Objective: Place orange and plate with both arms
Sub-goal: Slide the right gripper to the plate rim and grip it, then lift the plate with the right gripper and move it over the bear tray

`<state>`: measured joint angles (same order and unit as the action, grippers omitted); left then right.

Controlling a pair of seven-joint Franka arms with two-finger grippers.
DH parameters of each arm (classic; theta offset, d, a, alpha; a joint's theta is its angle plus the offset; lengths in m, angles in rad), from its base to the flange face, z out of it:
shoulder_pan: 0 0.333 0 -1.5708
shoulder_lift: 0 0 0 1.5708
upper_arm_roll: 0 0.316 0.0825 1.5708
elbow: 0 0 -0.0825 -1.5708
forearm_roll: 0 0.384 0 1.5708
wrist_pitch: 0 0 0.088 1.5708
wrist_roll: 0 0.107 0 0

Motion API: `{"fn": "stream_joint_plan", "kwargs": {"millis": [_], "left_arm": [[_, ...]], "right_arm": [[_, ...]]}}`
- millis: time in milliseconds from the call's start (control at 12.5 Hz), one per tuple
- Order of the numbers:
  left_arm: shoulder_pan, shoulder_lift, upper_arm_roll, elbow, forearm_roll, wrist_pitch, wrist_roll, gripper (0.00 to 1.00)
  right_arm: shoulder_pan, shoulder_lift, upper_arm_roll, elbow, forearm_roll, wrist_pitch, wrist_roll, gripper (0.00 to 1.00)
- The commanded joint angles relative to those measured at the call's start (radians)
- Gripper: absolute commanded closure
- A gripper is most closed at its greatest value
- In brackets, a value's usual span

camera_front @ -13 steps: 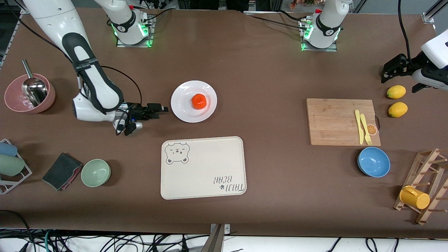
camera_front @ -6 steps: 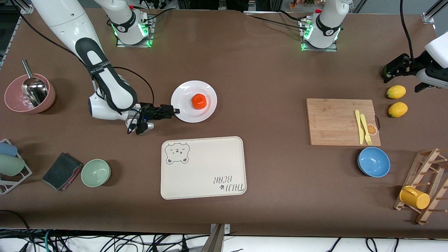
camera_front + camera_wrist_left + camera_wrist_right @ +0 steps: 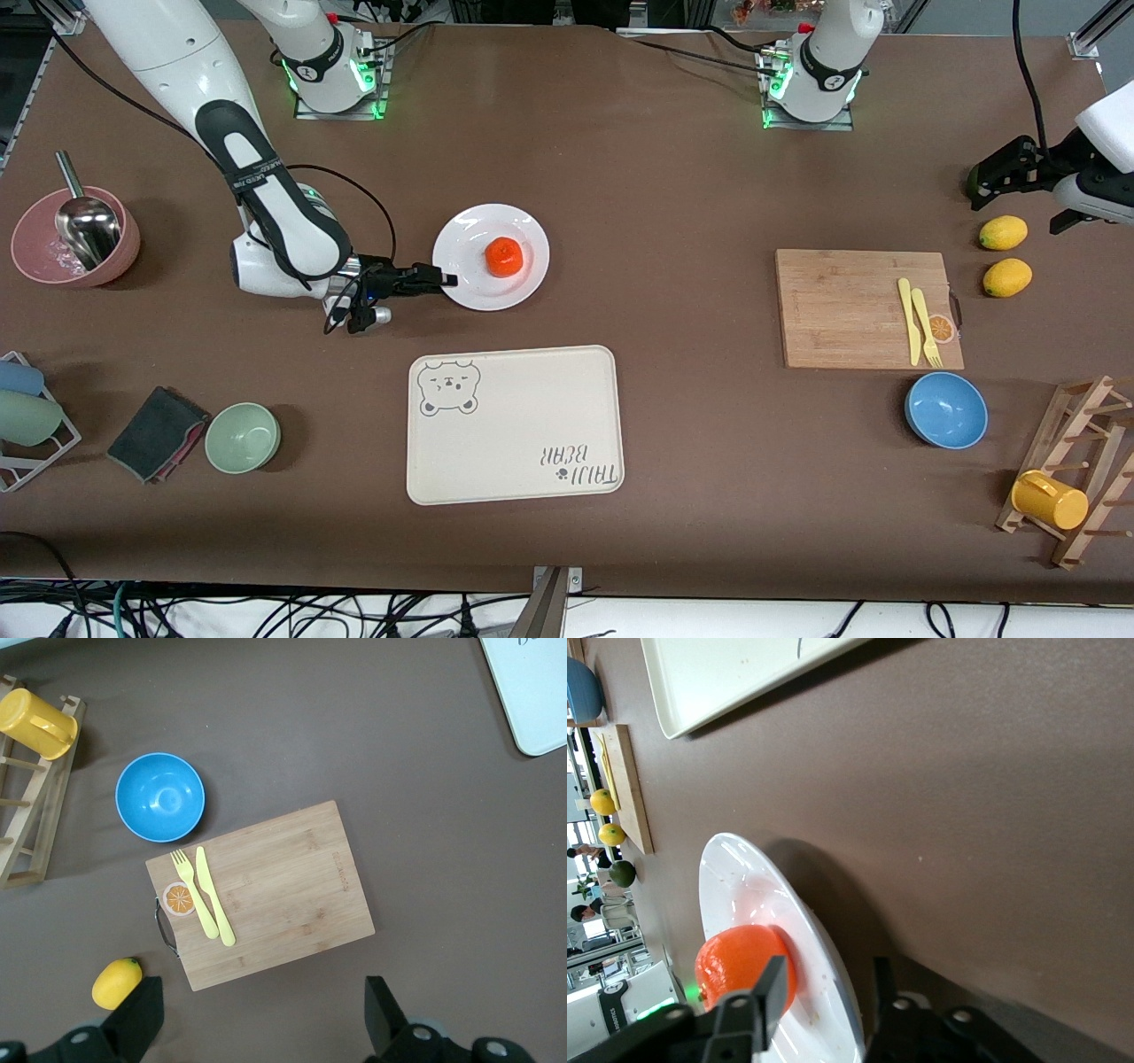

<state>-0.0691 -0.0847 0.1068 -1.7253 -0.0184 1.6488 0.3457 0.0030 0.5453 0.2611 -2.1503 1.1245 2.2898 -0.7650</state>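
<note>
The orange [image 3: 503, 256] sits on the white plate [image 3: 469, 292] in the middle of the table. My right gripper [image 3: 446, 280] lies low at the plate's rim on the right arm's side. It is open, with one finger above the rim and one below. In the right wrist view the plate [image 3: 744, 877] and the orange [image 3: 735, 961] fill the space ahead of this gripper [image 3: 827, 988]. My left gripper [image 3: 1010, 190] waits open and empty in the air over the table at the left arm's end, above the lemons; it also shows in the left wrist view [image 3: 261, 1028].
The cream bear tray [image 3: 514, 425] lies nearer to the camera than the plate. A wooden board [image 3: 850, 310] holds a yellow knife and fork. Two lemons [image 3: 1003, 232], a blue bowl [image 3: 945, 410] and a mug rack [image 3: 1076, 470] are at the left arm's end. A pale green bowl [image 3: 243, 437] and a pink bowl [image 3: 35, 257] are at the right arm's end.
My right gripper has slid along the table toward the plate and now straddles its rim. The left gripper has shifted slightly. The plate and the orange have not moved.
</note>
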Motion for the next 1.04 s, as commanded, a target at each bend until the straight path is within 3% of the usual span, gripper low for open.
{"fn": "stream_joint_plan", "kwargs": {"millis": [0,319,559,958], "left_arm": [[0.002,-0.004,-0.004,0.003,0.031,-0.004,0.006,0.00],[0.009,0.002,-0.004,0.001,0.031,0.002,0.006,0.00],[0.009,0.005,-0.004,0.000,0.031,0.005,0.006,0.00],[0.026,0.013,-0.004,-0.008,0.031,0.025,0.007,0.00]], "right_arm": [[-0.001,-0.004,0.009,-0.011,0.026,0.014,-0.014,0.66],[-0.001,-0.002,0.009,-0.014,0.026,0.014,-0.014,0.79],[-0.001,0.001,0.009,-0.014,0.026,0.014,-0.014,0.97],[-0.005,-0.005,0.009,-0.005,0.026,0.005,-0.014,1.00]]}}
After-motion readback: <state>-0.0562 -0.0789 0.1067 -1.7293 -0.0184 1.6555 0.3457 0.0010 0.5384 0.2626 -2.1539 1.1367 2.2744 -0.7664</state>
